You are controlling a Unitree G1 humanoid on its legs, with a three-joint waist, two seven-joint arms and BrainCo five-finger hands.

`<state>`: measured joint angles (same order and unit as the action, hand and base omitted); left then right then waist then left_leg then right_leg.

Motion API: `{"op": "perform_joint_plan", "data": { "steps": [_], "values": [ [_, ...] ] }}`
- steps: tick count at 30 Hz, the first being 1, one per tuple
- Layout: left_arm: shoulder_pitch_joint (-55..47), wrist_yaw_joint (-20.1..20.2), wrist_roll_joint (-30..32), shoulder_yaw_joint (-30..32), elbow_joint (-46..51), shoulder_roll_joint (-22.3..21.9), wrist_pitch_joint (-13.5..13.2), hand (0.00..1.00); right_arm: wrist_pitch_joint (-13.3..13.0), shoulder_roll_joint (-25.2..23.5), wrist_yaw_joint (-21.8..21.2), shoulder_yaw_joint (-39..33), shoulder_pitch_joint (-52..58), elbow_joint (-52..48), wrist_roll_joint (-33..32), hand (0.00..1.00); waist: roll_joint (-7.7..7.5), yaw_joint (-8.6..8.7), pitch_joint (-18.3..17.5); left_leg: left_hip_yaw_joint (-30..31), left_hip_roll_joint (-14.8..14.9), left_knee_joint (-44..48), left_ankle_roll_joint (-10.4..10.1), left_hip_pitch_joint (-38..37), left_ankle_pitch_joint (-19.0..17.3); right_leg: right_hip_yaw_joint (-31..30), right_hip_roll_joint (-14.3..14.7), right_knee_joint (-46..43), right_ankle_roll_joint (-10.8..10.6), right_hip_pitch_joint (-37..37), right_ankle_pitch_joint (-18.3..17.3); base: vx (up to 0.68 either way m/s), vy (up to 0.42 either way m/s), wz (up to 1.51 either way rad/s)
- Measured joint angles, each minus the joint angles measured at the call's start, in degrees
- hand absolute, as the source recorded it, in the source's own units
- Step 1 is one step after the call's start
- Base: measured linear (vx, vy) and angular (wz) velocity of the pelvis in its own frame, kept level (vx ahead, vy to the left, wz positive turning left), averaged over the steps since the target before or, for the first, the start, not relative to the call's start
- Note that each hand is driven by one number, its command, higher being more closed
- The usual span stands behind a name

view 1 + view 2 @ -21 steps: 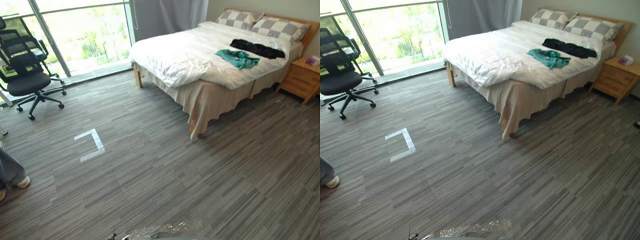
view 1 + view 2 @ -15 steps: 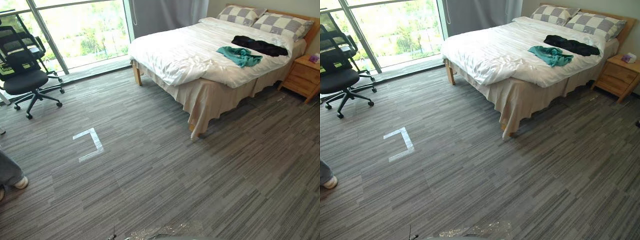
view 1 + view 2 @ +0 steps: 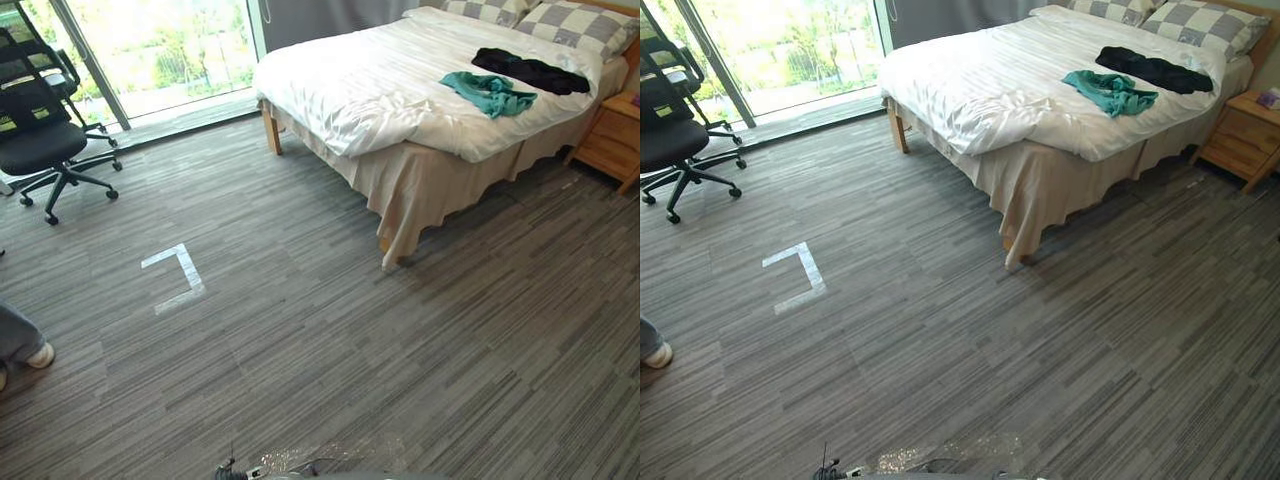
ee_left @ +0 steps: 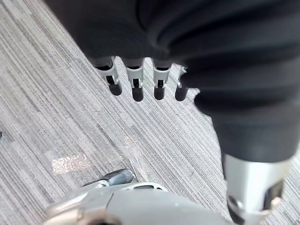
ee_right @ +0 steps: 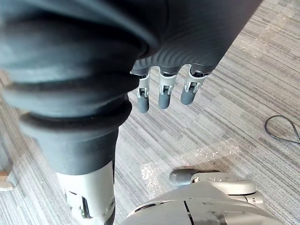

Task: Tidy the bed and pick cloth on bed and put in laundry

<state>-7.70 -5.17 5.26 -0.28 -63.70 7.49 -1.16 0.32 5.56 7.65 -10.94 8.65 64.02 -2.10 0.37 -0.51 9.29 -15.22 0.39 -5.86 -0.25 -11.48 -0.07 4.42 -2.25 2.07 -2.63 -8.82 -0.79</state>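
Teal cloth (image 3: 492, 93): lies crumpled on bed (image 3: 350, 90) toward pillow end, black cloth (image 3: 530, 71) just beyond; long axis crosswise, pointing at near side edge; left hand (image 4: 136, 79) and right hand (image 5: 161, 89) hanging over floor, fingers loosely straight, empty; likely because bed well apart, approach pending.

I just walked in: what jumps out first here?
The big bed with its rumpled white duvet, ahead on the right. On it, toward the checked pillows, lie a teal cloth and a black cloth. A white tape mark stands out on the grey floor.
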Motion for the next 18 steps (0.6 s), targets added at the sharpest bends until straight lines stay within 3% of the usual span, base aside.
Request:
{"op": "perform_joint_plan", "data": {
  "steps": [5, 8, 10, 12, 13, 15, 16, 18],
  "values": [
    [0.6, 0.0, -0.1, -0.2, 0.1, 0.1, 0.0, 0.00, 0.0, -0.1, 0.0, -1.0, -0.4, -0.2, 0.0, 0.00, 0.20, 0.17, 0.2, -3.2, 0.4, 0.0, 0.2, 2.8, -0.2, -2.2, 0.2, -5.8, 0.7, 6.9, -1.4, -0.06, 0.000, -0.38],
    [1.8, 0.0, -0.3, -0.3, 0.1, 0.8, 0.0, 0.00, 0.0, -0.9, 0.0, -2.6, -1.4, -0.5, -0.1, 0.00, -0.68, 1.03, 2.1, -5.3, -0.2, 0.1, 0.5, 2.6, -0.6, -3.8, -0.5, -15.4, -0.4, 12.3, -5.8, 0.02, -0.009, -0.30],
    [2.3, 0.0, -0.8, -0.4, 0.0, 1.1, 0.0, 0.00, 0.0, -1.6, 0.2, -4.0, -1.6, -1.6, -0.3, 0.00, -1.19, 1.49, 3.4, -7.2, -0.8, 0.1, 0.6, 1.1, -1.6, -2.2, -2.6, -22.5, -4.3, 14.8, -9.9, 0.06, -0.018, -0.32],
    [2.4, -0.1, -1.3, -0.3, 0.0, 1.2, 0.0, 0.00, 0.0, -1.8, 0.6, -5.7, -1.9, -1.9, -1.1, 0.00, -1.22, 1.95, 3.7, -8.5, -0.9, 0.0, 0.4, -0.2, -2.6, 3.1, -5.2, -26.1, -5.3, 16.2, -11.6, 0.12, -0.012, -0.37],
    [2.5, -0.1, -1.4, 0.0, 0.0, 1.2, 0.1, 0.00, 0.0, -2.2, 1.1, -6.6, -2.1, -1.9, -2.1, 0.00, -1.09, 2.84, 3.9, -8.5, -0.6, 0.1, 0.1, -0.7, -3.2, 7.3, -6.5, -27.1, -4.3, 16.5, -12.2, 0.14, -0.032, -0.29],
    [3.5, -0.1, -2.0, 0.1, 0.0, 0.9, 0.1, 0.00, 0.0, -2.2, 1.1, -8.0, -2.3, -1.9, -2.6, 0.00, -0.15, 3.49, 4.3, -8.6, 0.9, 0.1, -0.7, -1.0, -3.8, 11.0, -6.3, -28.4, -2.4, 17.3, -13.1, 0.22, -0.122, -0.20],
    [6.3, -0.1, -2.4, 0.6, 0.0, -0.2, 0.2, 0.00, -0.1, -1.6, 1.1, -9.2, -3.1, -2.0, -3.5, 0.00, 2.03, 3.76, 6.0, -8.7, 4.9, 1.1, -2.3, -1.1, -4.9, 12.6, -4.2, -27.9, 1.3, 19.0, -13.7, 0.26, -0.162, -0.14],
    [8.8, -0.1, -2.4, 0.7, 0.0, -1.4, -0.1, 0.00, -0.1, -0.6, 1.2, -9.4, -3.8, -2.0, -4.6, 0.00, 4.40, 4.33, 7.5, -8.7, 9.8, 2.4, -4.3, -0.9, -6.1, 12.8, -2.6, -25.1, 1.2, 22.8, -12.1, 0.23, -0.134, -0.12]
  ]
}}
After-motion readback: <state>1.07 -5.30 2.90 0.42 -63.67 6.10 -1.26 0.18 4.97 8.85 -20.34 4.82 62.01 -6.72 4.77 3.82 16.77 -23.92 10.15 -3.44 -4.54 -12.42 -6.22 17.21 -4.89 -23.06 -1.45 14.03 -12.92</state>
